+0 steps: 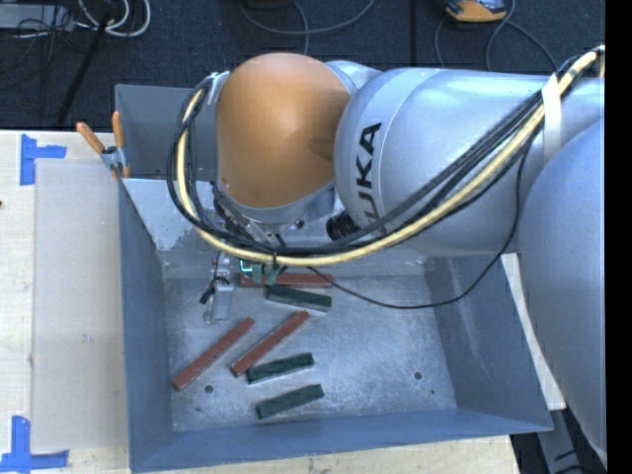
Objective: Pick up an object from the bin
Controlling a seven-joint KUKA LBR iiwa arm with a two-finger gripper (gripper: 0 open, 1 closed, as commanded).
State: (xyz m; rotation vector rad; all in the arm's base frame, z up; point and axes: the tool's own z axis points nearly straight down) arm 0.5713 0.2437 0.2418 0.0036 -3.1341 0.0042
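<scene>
Gripper [219,299]: low over the far-left floor of the grey bin [395,363]; whether it is spread or pressed together cannot be told. Nearest items: dark green stick [299,298] and reddish-brown stick [296,278], side by side just right of the gripper, beneath the wrist; neither seen gripped. Toward the front: brown pair [213,353]; green pair [279,366]. Handling, as judged: centre over one stick; straddle its narrow width; keep clear of its neighbour.

The grey metal bin [415,363] carries reddish-brown flat strips [212,354] and dark green flat strips [289,401], left of the frame's centre.
</scene>
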